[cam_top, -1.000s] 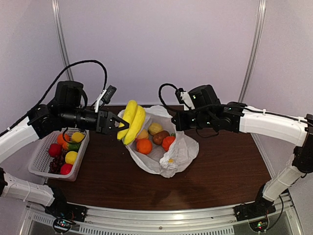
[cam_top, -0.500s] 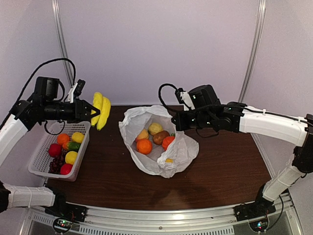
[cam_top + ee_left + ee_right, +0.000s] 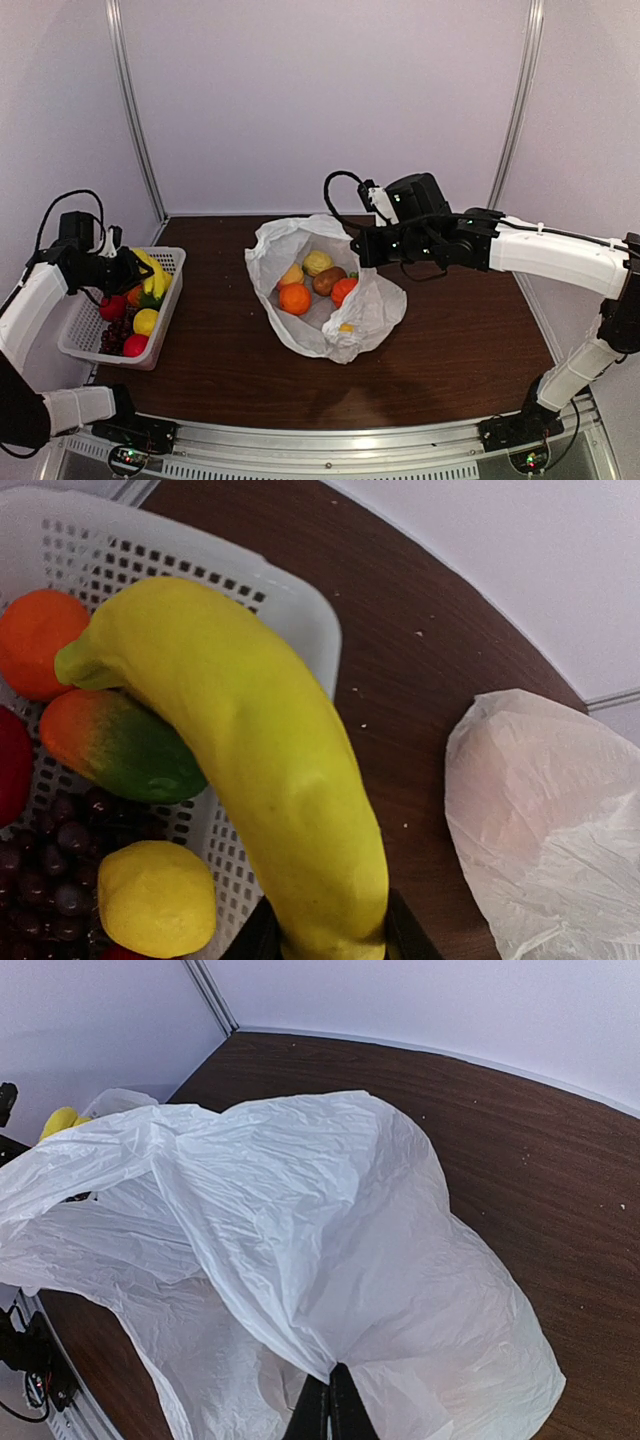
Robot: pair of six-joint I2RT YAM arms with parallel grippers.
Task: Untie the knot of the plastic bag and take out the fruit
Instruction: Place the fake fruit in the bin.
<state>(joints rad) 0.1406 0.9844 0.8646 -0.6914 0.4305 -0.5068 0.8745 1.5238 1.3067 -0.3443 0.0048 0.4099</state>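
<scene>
The plastic bag (image 3: 372, 310) lies open mid-table and no knot shows. Fruit sits in its mouth: an orange (image 3: 294, 298), a brown kiwi (image 3: 328, 281), a peach (image 3: 291, 275) and a yellow-green fruit (image 3: 317, 262). My right gripper (image 3: 357, 246) is shut on the bag's far rim and holds it up. In the right wrist view its tips (image 3: 330, 1405) pinch a fold of the bag (image 3: 330, 1220). My left gripper (image 3: 133, 272) is shut on the bananas (image 3: 155, 272) above the basket. In the left wrist view the bananas (image 3: 260, 750) fill the jaws of the left gripper (image 3: 335, 940).
A white slatted basket (image 3: 72, 345) stands at the table's left edge and holds a lemon (image 3: 155, 898), a green-red fruit (image 3: 120, 745), an orange (image 3: 40, 640), dark grapes (image 3: 50, 860) and red apples. The bag's edge (image 3: 550, 820) lies to the basket's right.
My left arm has carried the bananas from above the bag leftwards and down to the basket. The right arm and the bag have not moved.
</scene>
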